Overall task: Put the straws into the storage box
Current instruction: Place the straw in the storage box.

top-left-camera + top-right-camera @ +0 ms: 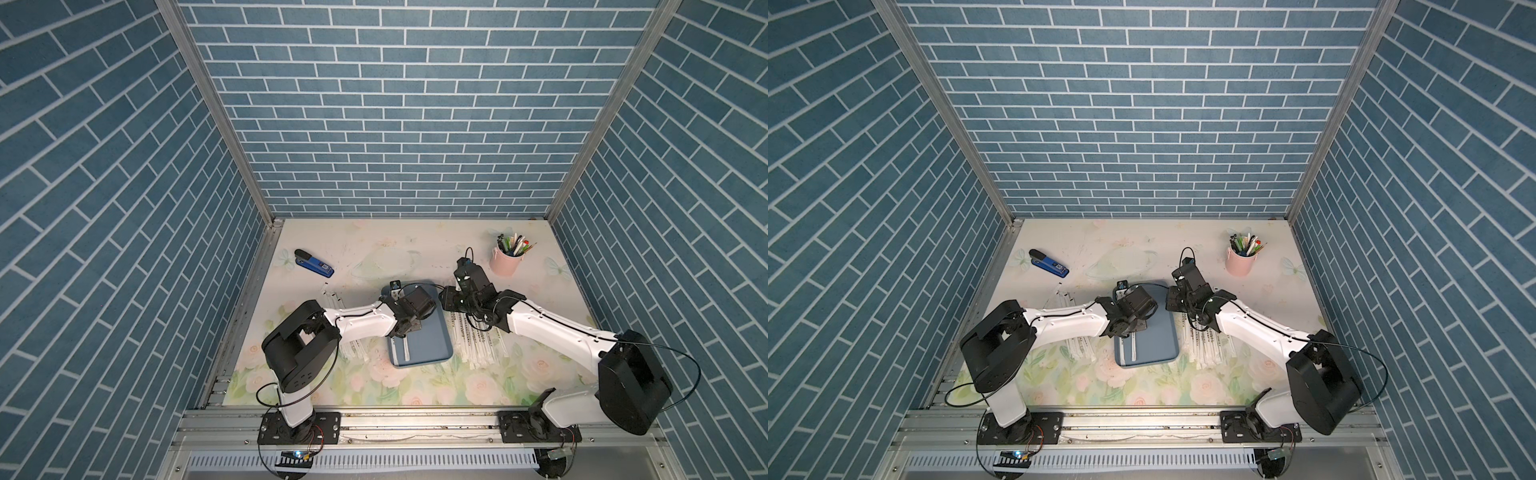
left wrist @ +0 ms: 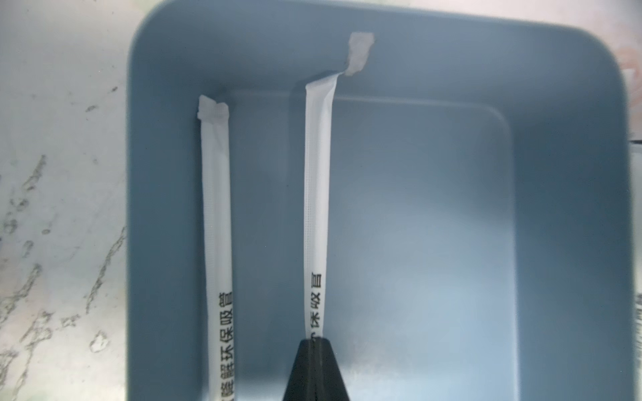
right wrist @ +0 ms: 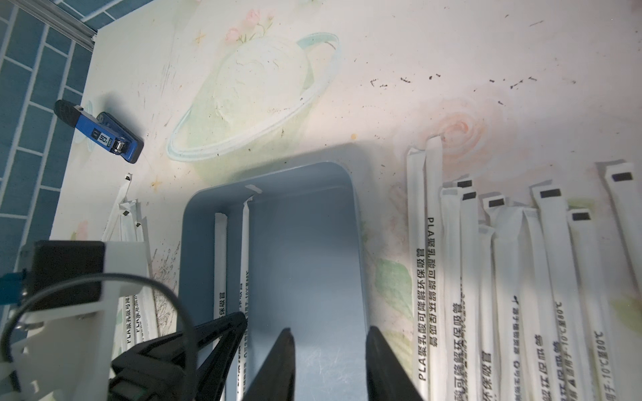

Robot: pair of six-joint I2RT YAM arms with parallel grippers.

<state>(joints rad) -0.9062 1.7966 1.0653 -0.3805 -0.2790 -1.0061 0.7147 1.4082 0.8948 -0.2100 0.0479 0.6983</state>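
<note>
The storage box (image 1: 432, 345) is a blue-grey tray in the middle of the table, seen in both top views (image 1: 1158, 340). My left gripper (image 2: 316, 342) is shut on one white wrapped straw (image 2: 316, 208) low inside the box (image 2: 434, 243). A second straw (image 2: 215, 225) lies flat beside it, near the box wall. My right gripper (image 3: 330, 335) stands open above the box's right rim (image 3: 359, 260), with nothing between its fingers. Loose straws lie in a row to the right of the box (image 1: 478, 345), and another bunch (image 1: 353, 349) lies to its left, partly under my left arm.
A blue-and-black stapler (image 1: 313, 262) lies at the far left of the table. A pink cup (image 1: 506, 262) full of pens stands at the far right. Both arms reach in over the box from the front rail. Blue brick-patterned walls close three sides.
</note>
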